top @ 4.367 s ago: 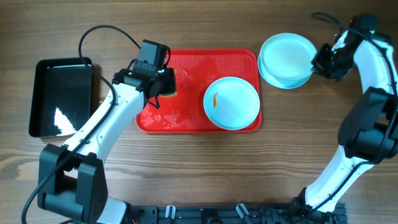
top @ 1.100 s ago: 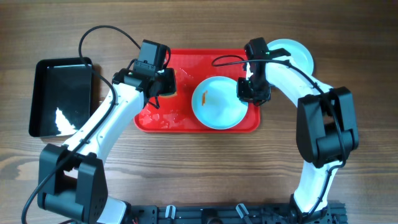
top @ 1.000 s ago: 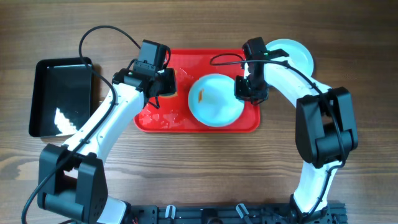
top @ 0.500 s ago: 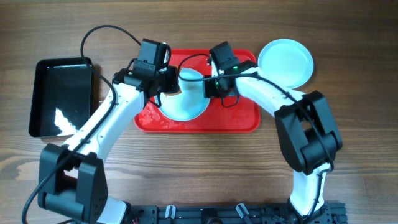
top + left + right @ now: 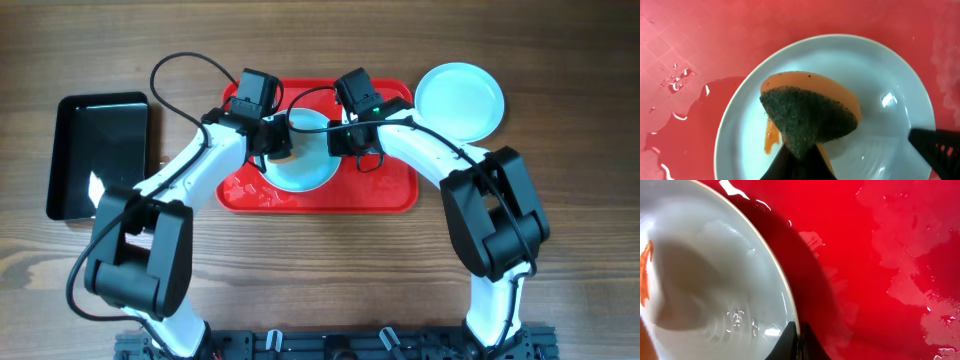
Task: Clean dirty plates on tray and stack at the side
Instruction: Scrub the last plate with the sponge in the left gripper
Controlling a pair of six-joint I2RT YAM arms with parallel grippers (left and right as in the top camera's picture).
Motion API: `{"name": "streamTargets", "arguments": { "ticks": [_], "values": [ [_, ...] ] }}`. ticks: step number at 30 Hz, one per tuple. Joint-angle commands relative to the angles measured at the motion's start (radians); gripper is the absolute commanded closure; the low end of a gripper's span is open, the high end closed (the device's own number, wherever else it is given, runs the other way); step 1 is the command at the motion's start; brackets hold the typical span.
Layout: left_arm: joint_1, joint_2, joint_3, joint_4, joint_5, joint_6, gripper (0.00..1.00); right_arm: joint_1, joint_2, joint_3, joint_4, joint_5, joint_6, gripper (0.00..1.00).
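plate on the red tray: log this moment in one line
left end effector: shut on sponge, over smeared plate | right end effector: shut on plate rim | tray: wet

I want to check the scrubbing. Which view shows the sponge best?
The left wrist view: the sponge, orange with a dark scouring face, is pinched by the left gripper over the plate. Overhead, the gripper mostly hides it; the right wrist view shows plate and tray, no clear sponge.

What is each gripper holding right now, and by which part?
Left gripper pinches the sponge by one end; right gripper clamps the plate by its rim.
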Motion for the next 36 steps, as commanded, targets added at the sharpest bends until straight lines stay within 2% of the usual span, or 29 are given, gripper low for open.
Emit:
{"name": "streamTargets", "arguments": {
  "ticks": [1,19,21,24,28,31,36],
  "values": [
    [-0.002,0.023,0.007,0.042,0.051,-0.053,0.96,-0.003,0.018,-0.013,0.002,-0.003,0.025,0.96],
    [-0.023,0.116,0.007,0.120,0.140,-0.044,0.96,-0.003,0.018,-0.013,-0.005,-0.003,0.047,0.96],
    [-0.023,0.121,0.007,0.103,0.056,-0.041,0.96,-0.003,0.018,-0.013,-0.009,-0.003,0.046,0.96],
    [-0.022,0.121,0.007,0.045,-0.220,0.015,0.96,-0.003,0.018,-0.013,-0.024,0.006,0.043,0.96],
    [-0.012,0.120,0.007,0.004,-0.484,0.114,0.96,-0.003,0.018,-0.013,-0.033,0.028,0.043,0.96],
    [-0.008,0.114,0.008,0.003,-0.660,0.117,0.96,-0.004,0.018,-0.013,-0.036,0.028,0.043,0.96],
    [-0.009,0.036,0.011,0.011,-0.685,0.078,0.96,-0.004,0.018,-0.013,-0.060,0.066,0.044,0.96]
  ]
}}
